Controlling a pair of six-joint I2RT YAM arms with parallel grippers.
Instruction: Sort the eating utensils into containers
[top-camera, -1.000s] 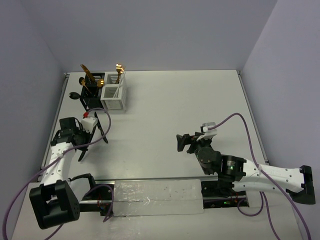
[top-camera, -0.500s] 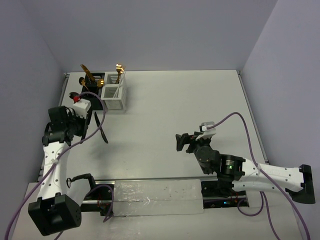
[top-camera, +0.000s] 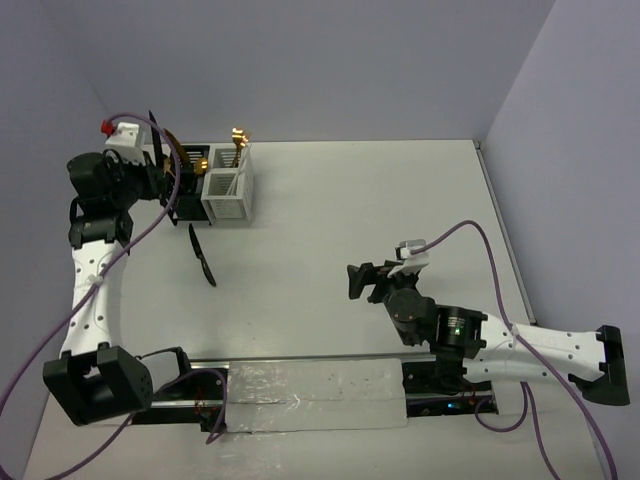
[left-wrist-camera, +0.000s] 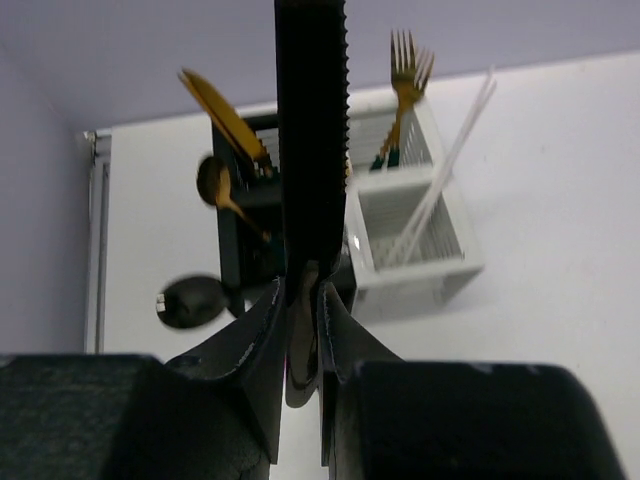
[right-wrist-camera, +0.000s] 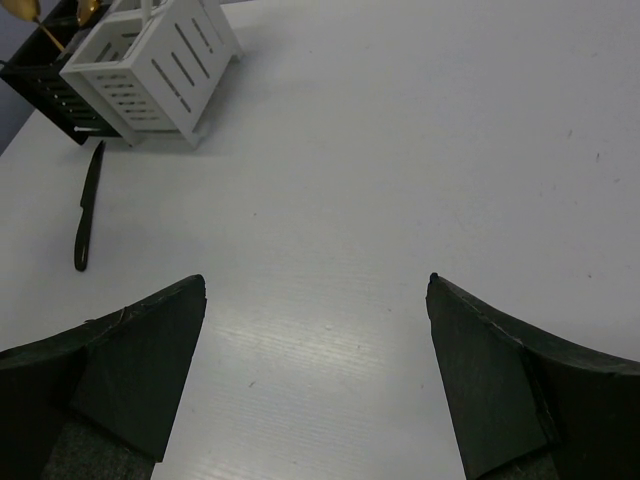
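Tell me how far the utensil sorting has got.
Done: gold pieces and a black spoon stand in the black caddy, a gold fork and white sticks in the white caddy. In hand: the left pincer grips a black serrated knife. Left: a black knife on the table.

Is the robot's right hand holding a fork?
No, the right hand is wide open with nothing in it; only the table shows in the gap.
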